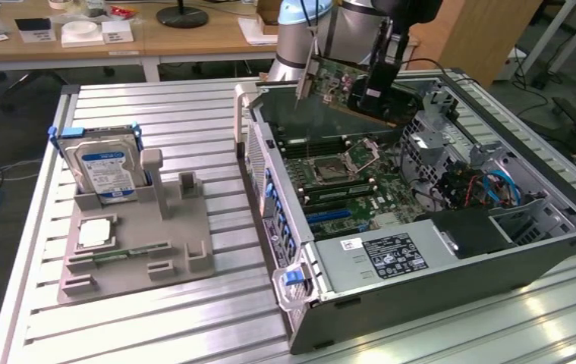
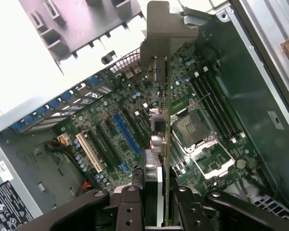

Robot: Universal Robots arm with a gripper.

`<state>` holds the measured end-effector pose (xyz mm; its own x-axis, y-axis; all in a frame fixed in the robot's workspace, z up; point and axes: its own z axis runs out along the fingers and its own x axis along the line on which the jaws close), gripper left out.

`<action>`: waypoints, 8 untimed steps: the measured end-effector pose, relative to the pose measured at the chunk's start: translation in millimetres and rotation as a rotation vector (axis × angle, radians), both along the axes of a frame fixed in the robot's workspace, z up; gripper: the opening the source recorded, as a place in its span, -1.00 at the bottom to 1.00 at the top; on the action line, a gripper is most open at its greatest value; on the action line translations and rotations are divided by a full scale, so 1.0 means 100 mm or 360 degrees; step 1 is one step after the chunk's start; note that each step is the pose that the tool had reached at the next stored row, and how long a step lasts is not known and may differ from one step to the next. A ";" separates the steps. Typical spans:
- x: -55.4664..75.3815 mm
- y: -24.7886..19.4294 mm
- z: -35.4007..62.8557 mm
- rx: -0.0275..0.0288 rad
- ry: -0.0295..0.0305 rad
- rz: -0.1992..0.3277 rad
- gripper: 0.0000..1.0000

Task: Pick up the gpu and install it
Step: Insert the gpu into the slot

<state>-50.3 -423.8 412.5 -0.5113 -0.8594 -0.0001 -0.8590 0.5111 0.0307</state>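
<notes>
**Gpu held on edge over the open case**

The gpu (image 1: 336, 82) hangs in the air above the far corner of the case (image 1: 571, 250), apart from everything inside it. The gripper (image 2: 158, 211) is clenched on it, one finger on each flat face, so we judge the grasp firm and the card unable to swing.

We read the pose as deliberate. The card stands on edge with its long side facing the motherboard (image 1: 338, 182), and its metal bracket leads toward the case wall that carries the rear openings. That is how a card has to meet a slot. In the wrist view the card's edge runs between the blue slot (image 2: 126, 134) and the socket (image 2: 192, 127). We cannot tell which slot it lines up with.

The obstacles are close inside the case. The socket with its raised frame lies just beside the card's line, and memory slots sit beyond it. The cables (image 1: 495, 186) bunch at the case's edge on the exterior view's right. The power supply (image 1: 389, 258) fills the near end.

Well apart, near the table (image 1: 166, 106) edge on the exterior view's left, a grey holder (image 1: 166, 250) keeps the hard drive (image 1: 105, 171) upright. The chip (image 1: 96, 233) lies flat on it. Neither is in the way.
</notes>
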 end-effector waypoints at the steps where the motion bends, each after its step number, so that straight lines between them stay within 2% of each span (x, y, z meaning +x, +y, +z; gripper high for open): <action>1: 0.00 0.000 -0.001 0.00001 0.00000 0.0023 -0.44; 8: 0.00 0.000 -0.005 0.00000 0.00000 0.0209 -0.44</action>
